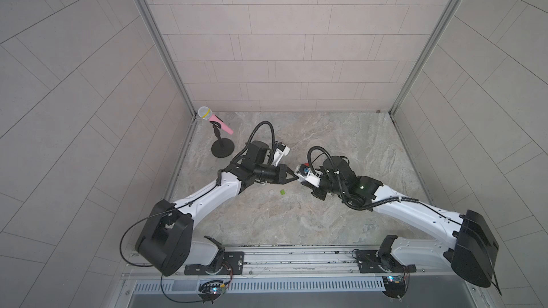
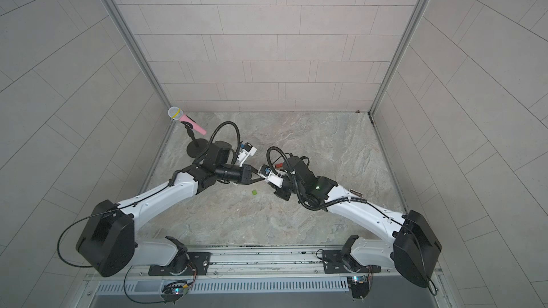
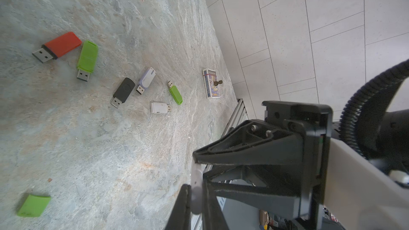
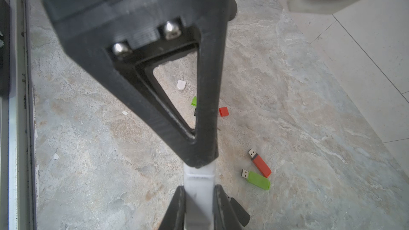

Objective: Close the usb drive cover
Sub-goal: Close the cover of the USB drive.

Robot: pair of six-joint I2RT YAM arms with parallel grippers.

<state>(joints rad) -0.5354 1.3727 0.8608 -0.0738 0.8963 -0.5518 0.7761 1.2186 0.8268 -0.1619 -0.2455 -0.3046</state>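
Two robot arms meet tip to tip over the middle of a marble-patterned tabletop (image 1: 326, 220), as both top views show. The right gripper (image 4: 199, 188) has its jaws pinched nearly together on the body of a white usb drive (image 4: 199, 202), held in the air above the table. The left gripper (image 3: 195, 188) is likewise squeezed almost closed, on a pale cover (image 3: 196, 198) at the drive's far end. In the right wrist view a thin seam crosses the white piece just below the left gripper's fingertip, where cover and body come together; whether the cover is fully seated cannot be told. On the table beneath the pair, loose drives with bare plugs lie scattered. A red drive (image 3: 58, 46) lies just beside a large green drive (image 3: 87, 59), and a black drive (image 3: 122, 91) lies close beside a lavender drive (image 3: 146, 79). A small green drive (image 3: 175, 94) and a stubby white drive (image 3: 159, 107) lie near them. Loose caps lie apart from the drives: a green cap (image 1: 282, 192), a red cap (image 4: 223, 111) and a white cap (image 4: 181, 84). A small printed box (image 3: 211, 84) sits near the table's edge, and a pink microphone (image 1: 216, 120) on a black stand (image 1: 222, 149) occupies the far left corner.
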